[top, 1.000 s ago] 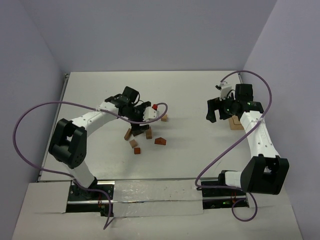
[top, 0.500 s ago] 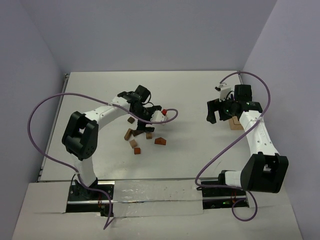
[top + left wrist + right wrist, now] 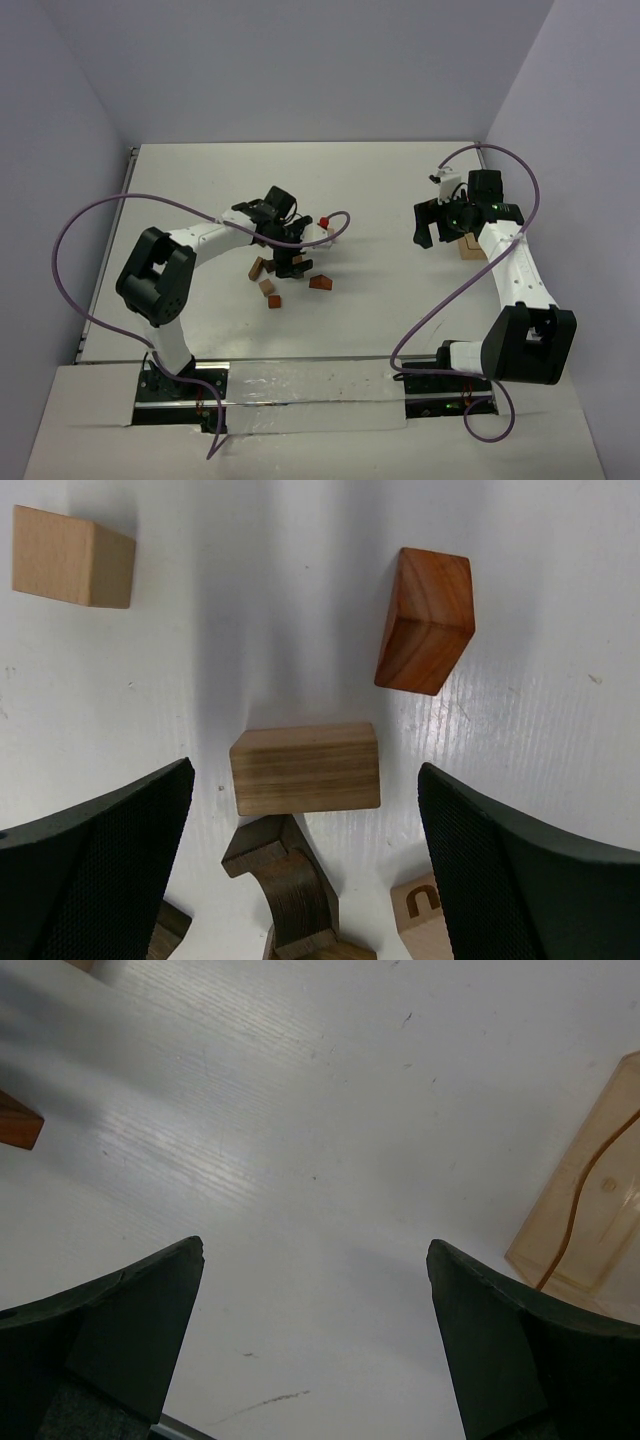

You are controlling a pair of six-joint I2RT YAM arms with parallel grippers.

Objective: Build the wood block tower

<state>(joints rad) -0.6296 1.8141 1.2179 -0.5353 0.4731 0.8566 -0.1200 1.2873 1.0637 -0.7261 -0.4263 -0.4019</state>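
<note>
The white table (image 3: 380, 190) carries scattered wooden blocks (image 3: 320, 283) near its middle and a light-tan box (image 3: 467, 248) at right.

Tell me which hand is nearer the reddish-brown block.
Left. The left hand hovers open over the loose blocks, with the reddish-brown block just ahead of it. The right hand is open well off to the right, near the light-tan box.
</note>
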